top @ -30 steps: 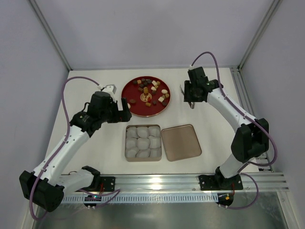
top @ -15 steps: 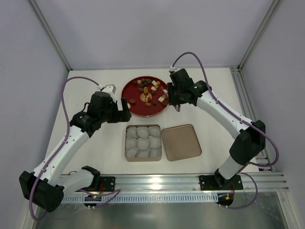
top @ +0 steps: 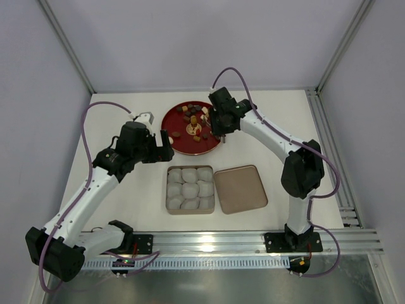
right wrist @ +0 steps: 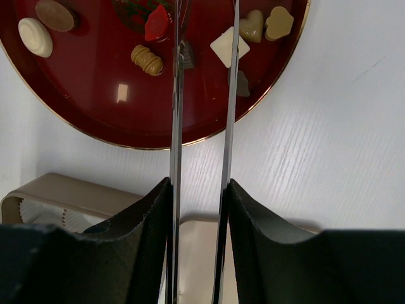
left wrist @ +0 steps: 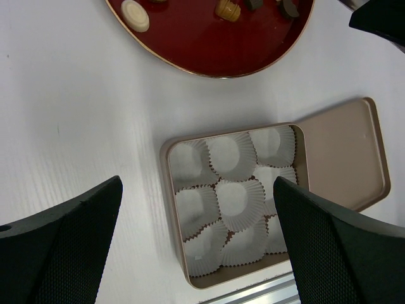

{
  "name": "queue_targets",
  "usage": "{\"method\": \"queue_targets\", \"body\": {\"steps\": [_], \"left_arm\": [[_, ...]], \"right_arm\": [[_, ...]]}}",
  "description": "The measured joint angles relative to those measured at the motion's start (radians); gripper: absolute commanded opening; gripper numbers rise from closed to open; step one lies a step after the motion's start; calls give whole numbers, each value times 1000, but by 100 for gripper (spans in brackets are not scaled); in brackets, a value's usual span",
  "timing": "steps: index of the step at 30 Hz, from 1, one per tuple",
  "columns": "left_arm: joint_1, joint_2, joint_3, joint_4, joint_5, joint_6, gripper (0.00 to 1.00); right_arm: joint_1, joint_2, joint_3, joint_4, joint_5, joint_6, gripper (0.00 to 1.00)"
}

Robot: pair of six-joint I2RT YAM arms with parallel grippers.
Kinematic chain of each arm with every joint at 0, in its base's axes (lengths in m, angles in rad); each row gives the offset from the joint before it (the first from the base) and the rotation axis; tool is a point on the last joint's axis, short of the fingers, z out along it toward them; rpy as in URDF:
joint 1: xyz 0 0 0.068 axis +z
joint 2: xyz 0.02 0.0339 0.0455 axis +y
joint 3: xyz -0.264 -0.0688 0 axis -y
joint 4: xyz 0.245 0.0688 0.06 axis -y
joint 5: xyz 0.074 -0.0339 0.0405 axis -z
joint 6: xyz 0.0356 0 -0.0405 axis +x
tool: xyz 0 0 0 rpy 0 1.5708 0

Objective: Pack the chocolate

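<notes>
Swings right gripper (right wrist: 197, 190) leftward over plate (right wrist: 126, 120), pinching tongs (right wrist: 176, 114); finds chocolate (right wrist: 226, 46) just beneath blades; holds left gripper (left wrist: 197, 187) spread, farther.

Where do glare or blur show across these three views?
Right wrist: a pale rectangular glare patch on the glossy round red plate, beside the thin metal tongs. Left wrist: crinkled white paper cups crisp, evenly lit. Top external: soft, faint shadows.
</notes>
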Motion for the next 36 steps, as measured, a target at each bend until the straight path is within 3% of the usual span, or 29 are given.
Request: {"method": "queue_targets", "body": {"steps": [23, 36], "left_arm": [[0, 0, 0, 0, -1, 0, 100], [0, 0, 0, 0, -4, 0, 100]], "right_arm": [[12, 139, 95, -14, -9, -11, 42], [12, 165, 100, -13, -9, -13, 33]]}}
